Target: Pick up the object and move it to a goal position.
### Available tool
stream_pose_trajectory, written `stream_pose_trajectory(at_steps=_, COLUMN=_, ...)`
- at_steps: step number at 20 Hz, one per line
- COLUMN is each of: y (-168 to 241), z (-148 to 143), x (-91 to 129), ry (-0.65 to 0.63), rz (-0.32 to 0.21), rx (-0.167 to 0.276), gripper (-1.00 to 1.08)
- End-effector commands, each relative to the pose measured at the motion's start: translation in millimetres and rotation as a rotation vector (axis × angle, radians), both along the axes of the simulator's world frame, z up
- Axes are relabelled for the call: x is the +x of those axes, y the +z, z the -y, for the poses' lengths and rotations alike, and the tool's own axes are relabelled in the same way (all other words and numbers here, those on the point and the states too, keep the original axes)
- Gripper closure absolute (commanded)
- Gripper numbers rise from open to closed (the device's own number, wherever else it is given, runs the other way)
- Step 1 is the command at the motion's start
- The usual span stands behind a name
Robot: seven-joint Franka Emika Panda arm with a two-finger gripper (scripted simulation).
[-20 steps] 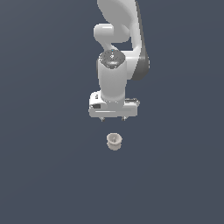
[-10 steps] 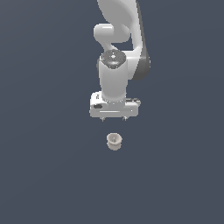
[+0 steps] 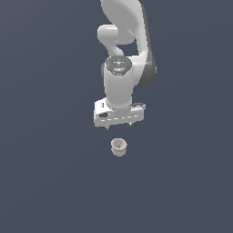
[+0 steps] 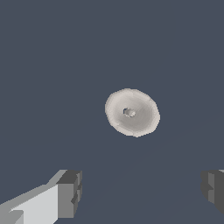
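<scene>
The white two-fingered gripper (image 3: pixel 119 125) hangs wide open and empty, above and behind the small off-white cup-like round object (image 3: pixel 119 147), clear of it.

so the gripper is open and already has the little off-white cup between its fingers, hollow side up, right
Not quite. The gripper is open, but the cup is not between its fingers: it sits apart from them on the dark surface, hollow side up. The wrist view shows the gap clearly.
</scene>
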State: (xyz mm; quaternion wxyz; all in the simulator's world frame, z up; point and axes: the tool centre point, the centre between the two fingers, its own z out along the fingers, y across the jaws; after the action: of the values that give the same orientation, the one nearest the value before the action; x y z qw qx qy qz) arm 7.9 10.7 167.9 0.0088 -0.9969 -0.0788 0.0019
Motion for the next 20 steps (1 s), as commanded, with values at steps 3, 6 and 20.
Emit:
stream_pose_trajectory(at_steps=3, y=-5, z=0, x=4, ry=0.107, rz=0.001, rx=-0.004, gripper=-0.92)
stream_pose_trajectory(at_steps=6, y=-10, z=0, x=8, ry=0.192, rz=0.001, rx=-0.007, gripper=-0.92)
stream_pose_trajectory(at_steps=20, y=-30, z=-1, x=24, ry=0.591, rz=0.003, rx=-0.014, gripper=-0.92)
